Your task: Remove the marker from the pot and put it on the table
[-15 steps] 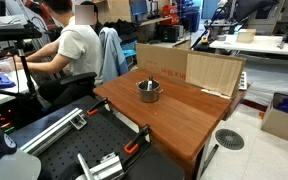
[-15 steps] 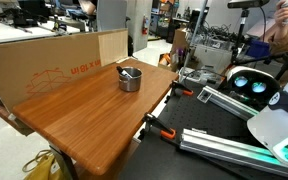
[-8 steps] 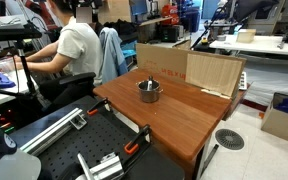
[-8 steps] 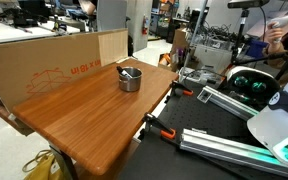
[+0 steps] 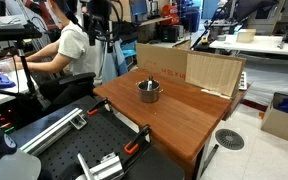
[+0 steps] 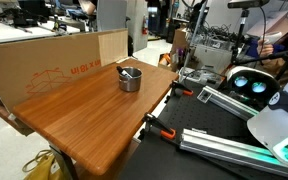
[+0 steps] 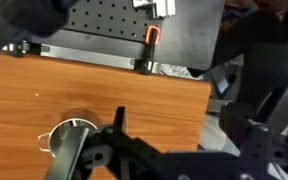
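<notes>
The shiny steel pot [image 5: 148, 91] stands on the reddish-brown wooden table [image 5: 174, 125], towards its far side. It shows in both exterior views [image 6: 130, 79]. The marker [image 6: 130, 71] lies inside it, leaning on the rim. My gripper [image 5: 104, 36] hangs high in the air, above the table's left part and a short way to the side of the pot. In the wrist view the picture is blurred. The pot [image 7: 68, 138] sits at the lower left beside one dark finger [image 7: 119, 120]. The jaws stand apart with nothing between them.
A person [image 5: 72, 50] sits at a desk behind the table's left end, close to the arm. A cardboard sheet [image 5: 189, 68] stands along the table's back edge. Black metal benches with rails and orange clamps [image 5: 134, 147] adjoin the table's near end.
The arm has swung into an exterior view at the upper left, in front of the seated person. The pot and marker have not moved.
</notes>
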Controlling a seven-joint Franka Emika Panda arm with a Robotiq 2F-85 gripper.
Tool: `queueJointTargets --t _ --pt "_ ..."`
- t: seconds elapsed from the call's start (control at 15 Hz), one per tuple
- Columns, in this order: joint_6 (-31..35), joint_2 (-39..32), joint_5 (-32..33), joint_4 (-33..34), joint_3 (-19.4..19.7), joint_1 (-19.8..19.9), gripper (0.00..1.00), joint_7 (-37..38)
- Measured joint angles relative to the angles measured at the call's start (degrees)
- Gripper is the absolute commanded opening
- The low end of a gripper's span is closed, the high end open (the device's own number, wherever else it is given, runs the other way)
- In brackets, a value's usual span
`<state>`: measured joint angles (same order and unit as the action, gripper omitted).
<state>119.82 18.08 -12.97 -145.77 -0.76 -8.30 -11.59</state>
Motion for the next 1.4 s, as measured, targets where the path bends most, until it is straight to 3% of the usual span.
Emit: queueJointTargets --t 0.4,0.6,1.0,1.4 --pt "1.26 -5.50 0.64 0.64 1.45 1.05 1.00 -10.42" --pt "1.26 -8.20 4.26 2.13 1.45 1.27 1.00 -14.14" --pt "5.78 -12.96 13.59 5.78 1.09 1.39 1.00 -15.05" --pt "11.74 -18.06 15.96 7.99 0.94 1.50 1.00 -15.90"
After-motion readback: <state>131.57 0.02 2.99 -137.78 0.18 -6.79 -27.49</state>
